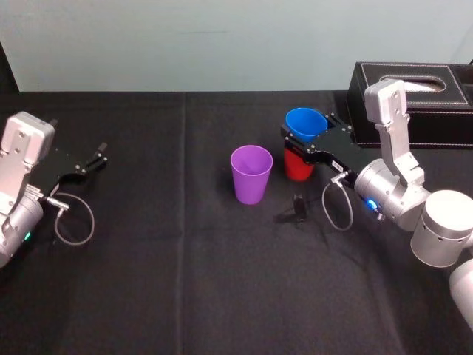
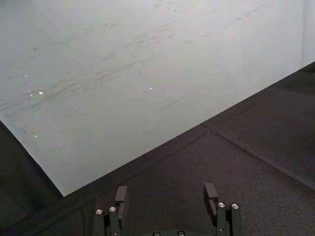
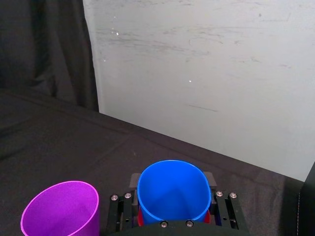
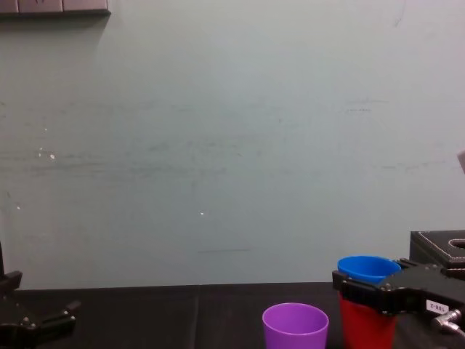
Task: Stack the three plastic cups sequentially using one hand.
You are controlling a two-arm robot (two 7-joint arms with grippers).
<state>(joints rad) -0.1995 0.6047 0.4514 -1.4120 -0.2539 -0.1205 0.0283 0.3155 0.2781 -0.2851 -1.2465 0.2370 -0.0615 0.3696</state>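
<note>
On my head feed the right hand was out over the middle of the counter. Its fingers were clamped on the blue cup a little below the rim, one on each side. The blue cup sat mouth up directly above the red cup, which stood upright on the counter. From the chest camera the blue rim showed just above the hand and the red cup's body just below it. The hand covered the join, so I could not tell how far the blue cup's base sat inside the red one. In the right wrist feed, slivers of red showed on either side beneath the blue cup.

The purple cup stood upright, mouth up, just beside the red cup on its left. It was apart from the red cup and free of both hands.

The left hand hung low near the counter's left edge, well apart from the cups. Its fingers were apart with nothing between them, and it pointed toward the pale wall at the back.

A black box with white stitching sat at the far right of the counter, behind the right arm.
</note>
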